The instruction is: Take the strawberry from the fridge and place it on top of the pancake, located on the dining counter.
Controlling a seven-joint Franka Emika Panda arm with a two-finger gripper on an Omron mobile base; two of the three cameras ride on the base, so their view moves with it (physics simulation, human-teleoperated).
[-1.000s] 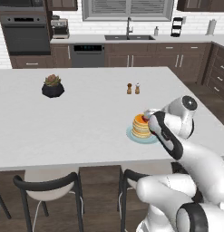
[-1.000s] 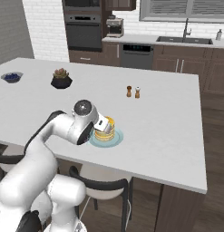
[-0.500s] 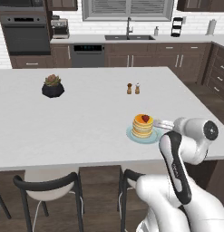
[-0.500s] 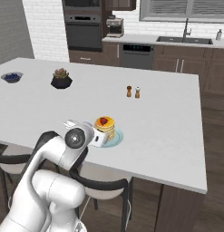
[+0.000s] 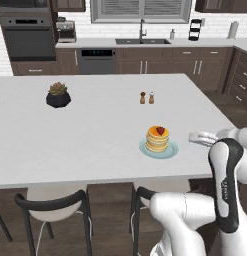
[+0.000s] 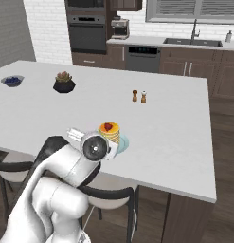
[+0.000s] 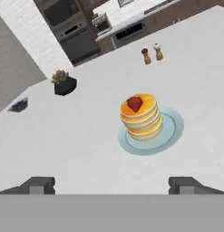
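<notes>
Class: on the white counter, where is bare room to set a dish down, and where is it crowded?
Bare: the counter between plant pot and pancake plate, and its whole near edge. Crowded: round the shakers and the plate, where the open gripper hangs alongside.

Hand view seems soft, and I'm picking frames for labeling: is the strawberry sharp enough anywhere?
Hand view: strawberry blurry but clearly red on the pancake. Left base view: small, distinct. Right base view: tiny, pixelated. Lighting even, no glare.
</notes>
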